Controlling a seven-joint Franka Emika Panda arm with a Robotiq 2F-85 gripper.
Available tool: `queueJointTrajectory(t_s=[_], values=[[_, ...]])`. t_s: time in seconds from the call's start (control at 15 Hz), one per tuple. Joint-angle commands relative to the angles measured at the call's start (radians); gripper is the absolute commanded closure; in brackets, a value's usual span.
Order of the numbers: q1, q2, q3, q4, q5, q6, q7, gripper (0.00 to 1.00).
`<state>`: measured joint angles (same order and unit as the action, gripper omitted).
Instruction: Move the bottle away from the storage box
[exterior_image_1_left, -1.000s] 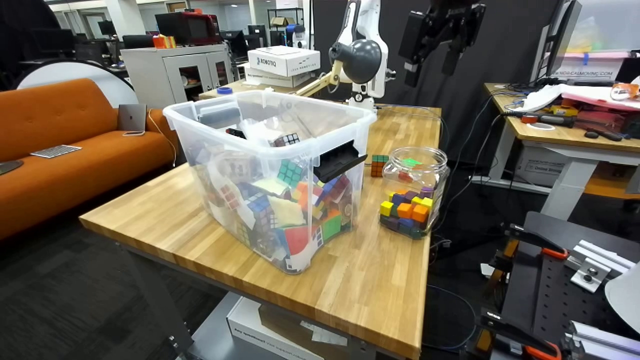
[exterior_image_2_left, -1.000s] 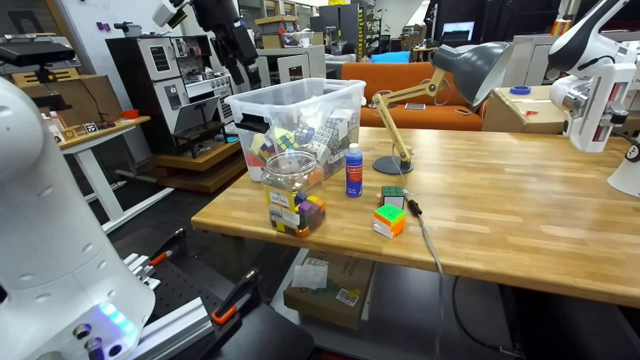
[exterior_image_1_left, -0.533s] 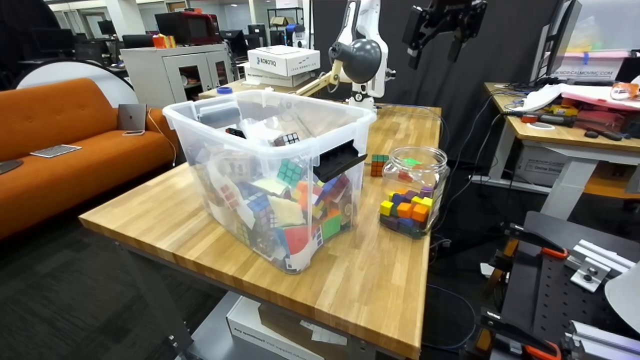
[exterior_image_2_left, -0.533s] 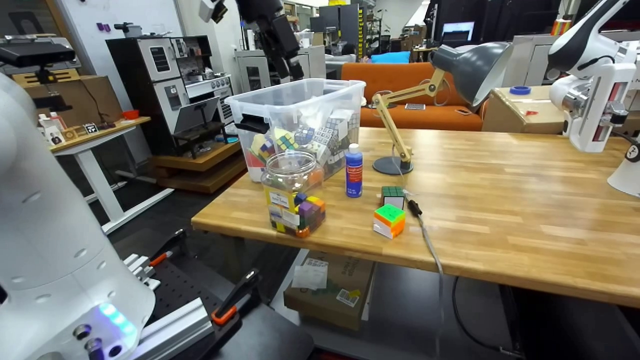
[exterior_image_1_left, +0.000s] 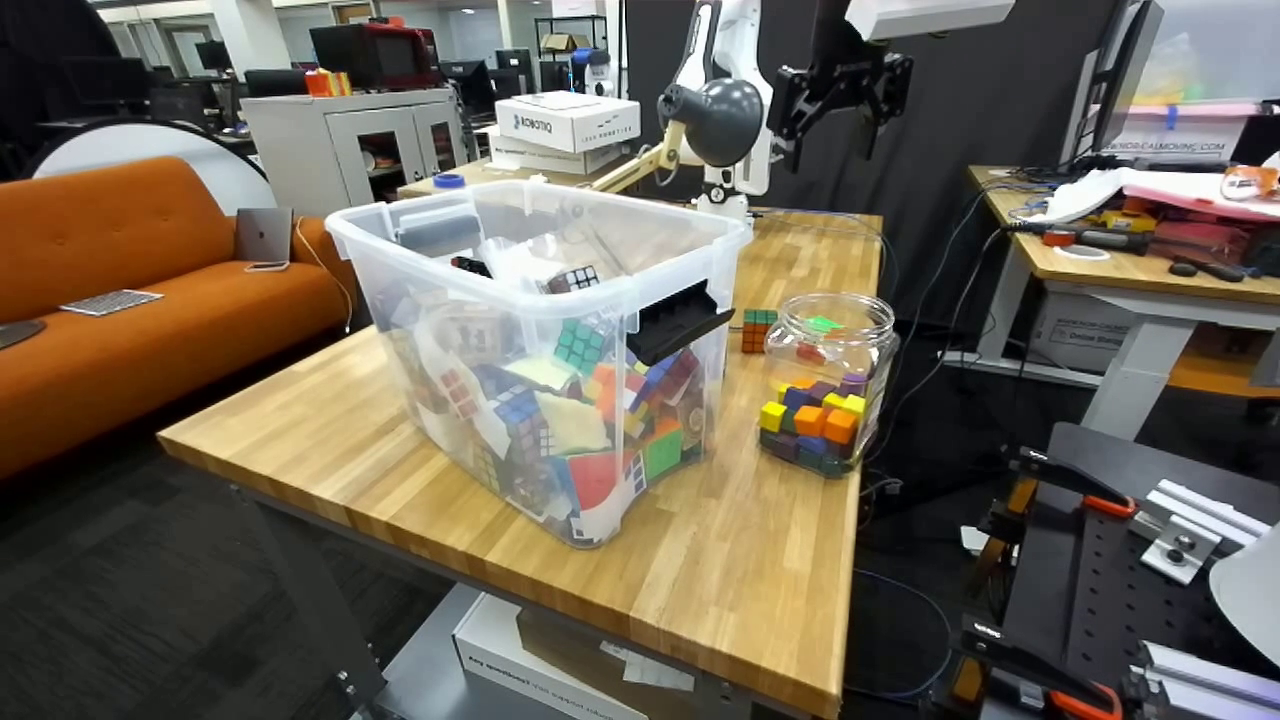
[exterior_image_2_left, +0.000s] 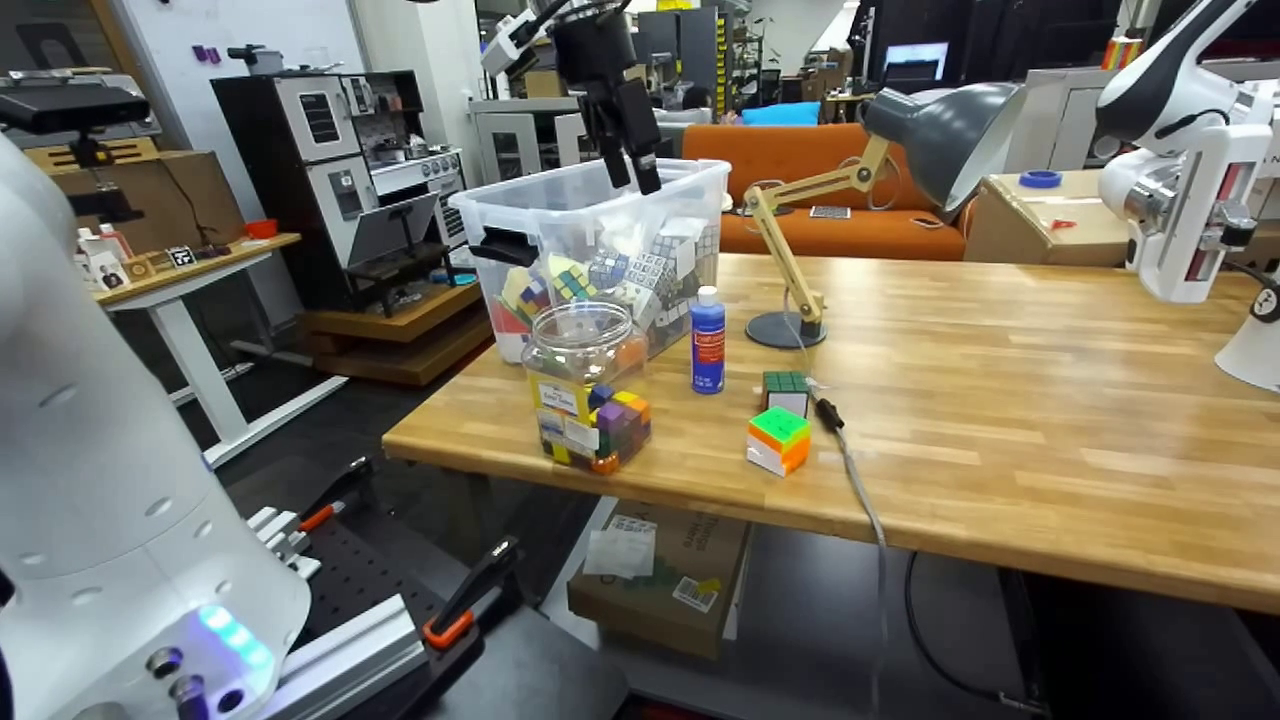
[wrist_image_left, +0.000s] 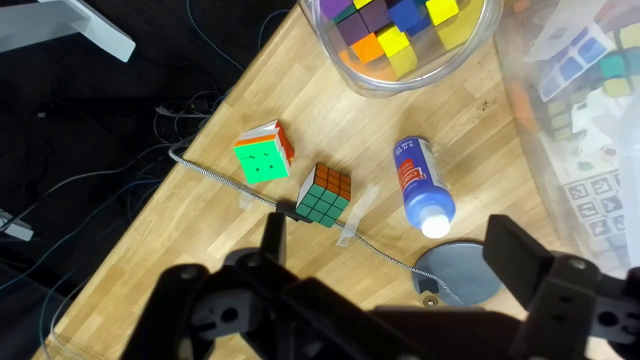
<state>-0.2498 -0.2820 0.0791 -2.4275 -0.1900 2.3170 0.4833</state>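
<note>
Above the table (exterior_image_2_left: 1050, 400) the gripper (wrist_image_left: 385, 240) hangs released, its two fingers (wrist_image_left: 276, 237) spread wide in the lower part of the wrist view. The bottle (wrist_image_left: 422, 185), blue and white-capped, stands upright on the wood, right of centre in that view and near the middle of an exterior view. The storage box (exterior_image_2_left: 600, 235) is close by it, along the right edge of the wrist view, with a strip of bare tabletop between them; colourful toys (exterior_image_1_left: 580, 345) show through its cloudy wall. A clear jar (exterior_image_2_left: 562, 402) of coloured blocks (wrist_image_left: 392, 40) stands near both, at the top of the wrist view. To the bottle's left there I spot a bright green-faced cube (wrist_image_left: 262, 160) and a darker puzzle cube (wrist_image_left: 325, 195) just beside each other; the round base of a desk lamp (wrist_image_left: 467, 267) sits below the bottle in the frame.
</note>
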Motion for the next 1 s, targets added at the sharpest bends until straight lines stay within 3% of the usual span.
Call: queueJointTrajectory(t_s=[0.0,0.4,0.93], values=[[0.028,-0.002,-0.028,0.002,-0.01,-0.005,0.006,0.0],[0.033,0.035,-0.04,0.025,0.002,0.032,0.011,0.0],[0.096,0.334,-0.099,0.279,0.104,0.043,-0.085,0.0]])
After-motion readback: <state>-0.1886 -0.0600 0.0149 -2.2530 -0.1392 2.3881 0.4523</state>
